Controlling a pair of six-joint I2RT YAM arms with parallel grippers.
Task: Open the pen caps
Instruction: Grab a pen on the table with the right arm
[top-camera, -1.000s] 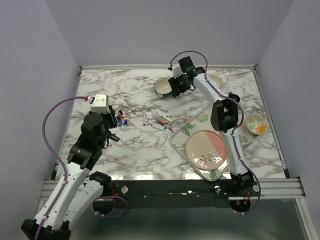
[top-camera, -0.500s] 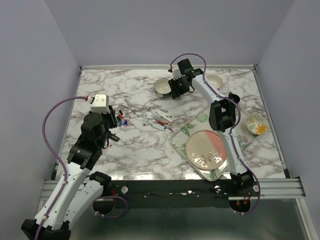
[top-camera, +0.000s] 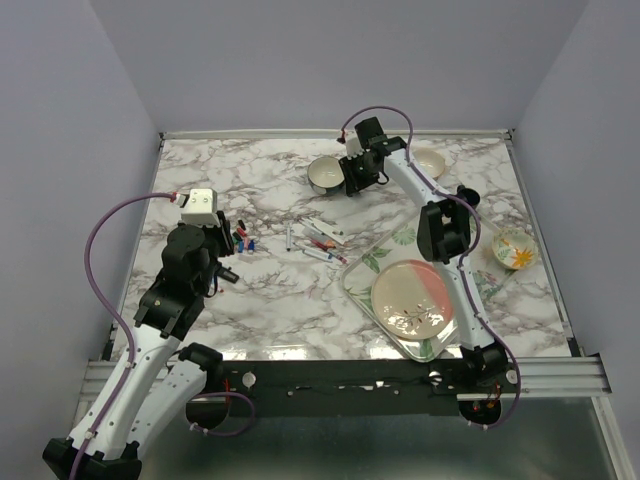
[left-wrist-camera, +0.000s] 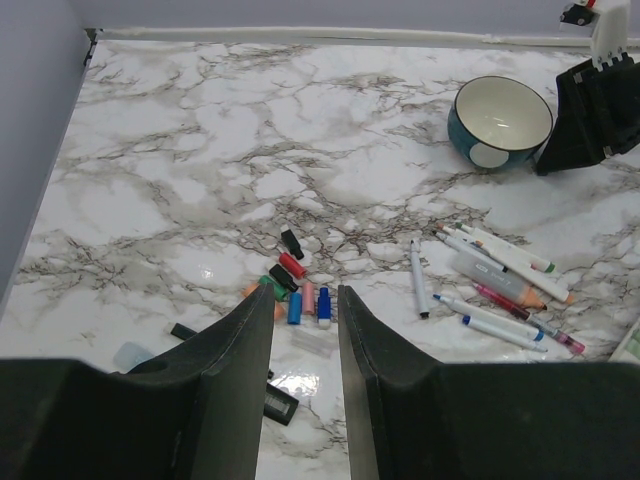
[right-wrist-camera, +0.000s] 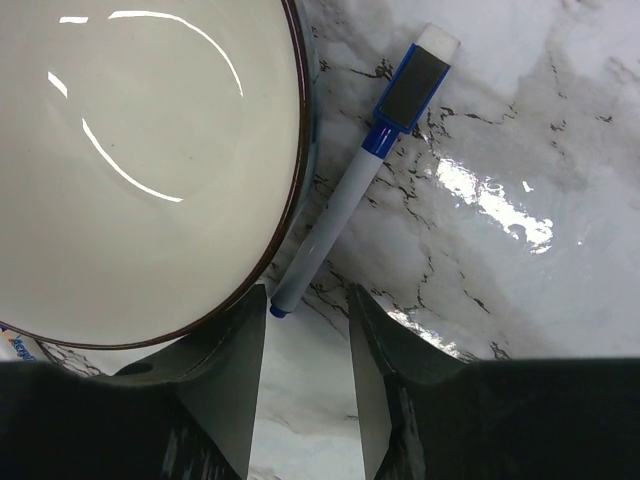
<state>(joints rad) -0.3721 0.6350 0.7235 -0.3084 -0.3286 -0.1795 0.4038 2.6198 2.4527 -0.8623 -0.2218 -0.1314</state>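
Observation:
Several loose pen caps (left-wrist-camera: 291, 264), red, black, green, blue and pink, lie in a cluster on the marble table just ahead of my left gripper (left-wrist-camera: 305, 292), which is open and empty. From above, this cluster (top-camera: 243, 243) sits beside the left gripper (top-camera: 235, 235). Uncapped white pens (left-wrist-camera: 490, 280) lie in a heap mid-table (top-camera: 320, 240). My right gripper (right-wrist-camera: 307, 292) hovers open at the far side (top-camera: 352, 183). Just beyond its left fingertip is the end of a white pen (right-wrist-camera: 330, 225) with a blue cap (right-wrist-camera: 410, 85), lying against a bowl.
A blue bowl with a white inside (top-camera: 325, 175) (right-wrist-camera: 300, 150) stands beside the right gripper. A tray (top-camera: 360, 265) with a pink plate (top-camera: 412, 298) sits front right. A flowered bowl (top-camera: 514, 249) and another bowl (top-camera: 430, 160) stand on the right side.
The right wrist has come down slightly, still beside the blue bowl. The left arm has stayed put.

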